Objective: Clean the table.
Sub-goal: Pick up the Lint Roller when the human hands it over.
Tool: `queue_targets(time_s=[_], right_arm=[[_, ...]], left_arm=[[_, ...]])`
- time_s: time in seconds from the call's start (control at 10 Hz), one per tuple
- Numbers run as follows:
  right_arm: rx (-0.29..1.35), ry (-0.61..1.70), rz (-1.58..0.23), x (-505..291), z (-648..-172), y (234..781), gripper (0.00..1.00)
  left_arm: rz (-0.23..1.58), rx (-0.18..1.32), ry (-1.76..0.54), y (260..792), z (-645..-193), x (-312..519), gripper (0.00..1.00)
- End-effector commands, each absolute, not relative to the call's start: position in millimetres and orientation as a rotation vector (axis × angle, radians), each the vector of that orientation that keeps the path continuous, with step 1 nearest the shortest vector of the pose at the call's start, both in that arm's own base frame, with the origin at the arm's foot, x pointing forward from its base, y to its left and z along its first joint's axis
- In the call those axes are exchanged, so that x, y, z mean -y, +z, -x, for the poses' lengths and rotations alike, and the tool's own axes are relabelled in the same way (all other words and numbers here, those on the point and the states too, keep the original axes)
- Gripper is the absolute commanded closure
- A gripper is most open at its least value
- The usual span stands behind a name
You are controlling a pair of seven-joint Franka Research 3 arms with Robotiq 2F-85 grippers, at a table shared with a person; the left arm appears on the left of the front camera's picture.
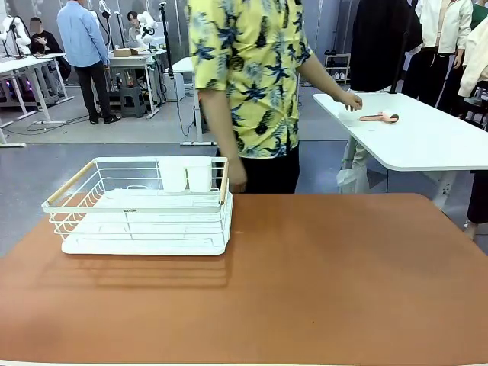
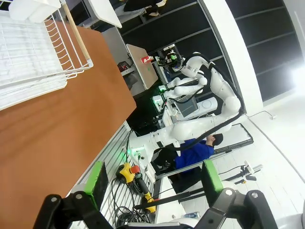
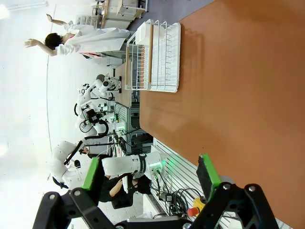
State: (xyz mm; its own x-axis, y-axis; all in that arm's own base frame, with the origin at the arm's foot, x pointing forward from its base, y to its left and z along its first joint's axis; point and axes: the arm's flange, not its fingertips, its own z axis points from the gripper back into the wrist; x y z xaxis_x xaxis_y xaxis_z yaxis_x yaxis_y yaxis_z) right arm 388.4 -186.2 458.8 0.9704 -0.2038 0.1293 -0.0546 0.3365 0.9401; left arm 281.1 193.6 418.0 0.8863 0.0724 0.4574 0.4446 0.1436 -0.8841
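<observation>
Reddish-brown and matte, the table (image 1: 343,282) is filling the lower half of the front view. A white wire dish rack (image 1: 141,206) is sitting on it in the left part of the frame, and the rest of the top is lying bare. The rack is resting on a white tray and is carrying a pale wooden handle (image 1: 72,185) at its left end. Two white cups (image 1: 187,174) are standing side by side in its far right corner.

A person in a yellow patterned shirt (image 1: 248,69) is standing at the table's far edge, at the top centre of the frame. One hand (image 1: 238,177) is hanging just behind the rack's far right corner. The other hand (image 1: 352,99) is reaching out to a white-topped table (image 1: 427,141) at the upper right, where a small pink object (image 1: 379,117) is lying near it. I cannot tell what that object is.

In the left wrist view the left fingers (image 2: 98,177) are rising from the bottom edge with their green pads spread wide and nothing between them. There the table is running along the left of the frame, with the rack in the upper left corner.

In the right wrist view the right fingers (image 3: 208,172) are likewise standing wide apart and gripping nothing. The table is taking up the right side of that frame, with the rack at the upper centre.
</observation>
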Motion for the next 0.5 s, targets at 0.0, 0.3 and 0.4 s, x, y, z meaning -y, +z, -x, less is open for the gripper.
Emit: queue_targets(time_s=[0.0, 0.3, 0.4], right_arm=[[0.241, -0.1, -1.232, 185.3, -387.5, 462.6, 0.0], [0.241, -0.1, -1.232, 185.3, -387.5, 462.6, 0.0], [0.241, -0.1, -1.232, 185.3, -387.5, 462.6, 0.0]], left_arm=[[1.423, 0.45, -0.279, 418.3, -278.6, -195.3, 0.0], [1.423, 0.45, -0.279, 418.3, -278.6, -195.3, 0.0], [1.423, 0.45, -0.279, 418.3, -278.6, -195.3, 0.0]])
